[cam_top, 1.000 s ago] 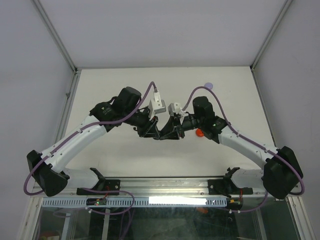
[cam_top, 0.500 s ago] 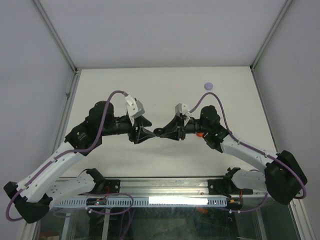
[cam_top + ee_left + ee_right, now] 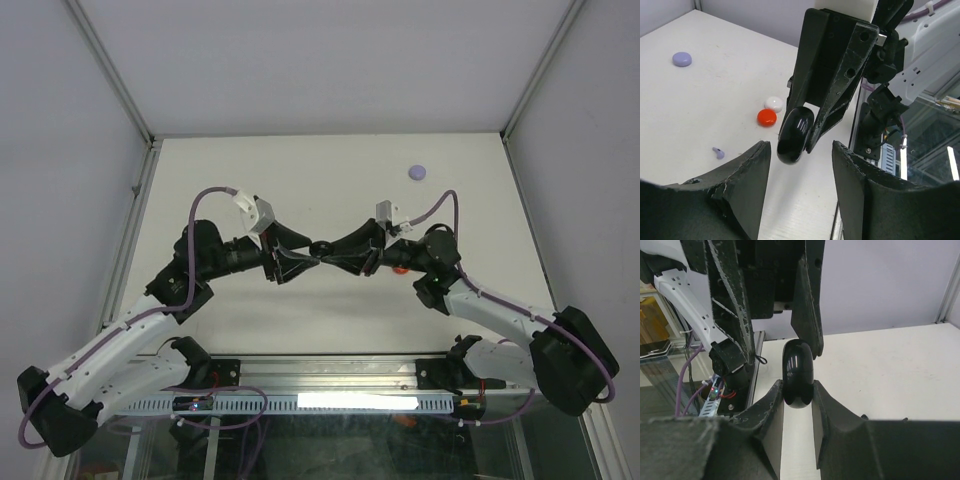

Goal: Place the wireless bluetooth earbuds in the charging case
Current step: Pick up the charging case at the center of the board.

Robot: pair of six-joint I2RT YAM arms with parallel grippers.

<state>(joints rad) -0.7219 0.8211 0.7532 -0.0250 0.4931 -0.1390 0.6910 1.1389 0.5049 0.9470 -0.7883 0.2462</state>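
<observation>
My right gripper is shut on a glossy black rounded charging case, held in the air over the table's middle. My left gripper faces it tip to tip. Its jaws are open, and the case's end sits just between them, nearer the left finger, with a gap on both sides. In the top view the left gripper and right gripper meet nose to nose. One tiny pale purple stemmed earbud lies on the table. The other earbuds are not clearly seen.
A red disc and a white disc lie side by side under the right arm; the red one shows in the top view. A purple disc lies at the far right. A small dark speck lies on the table.
Both arms have changed pose: the elbows drew back toward the near edge and the wrists levelled out. The grippers still meet at the table's middle with the case between them.
</observation>
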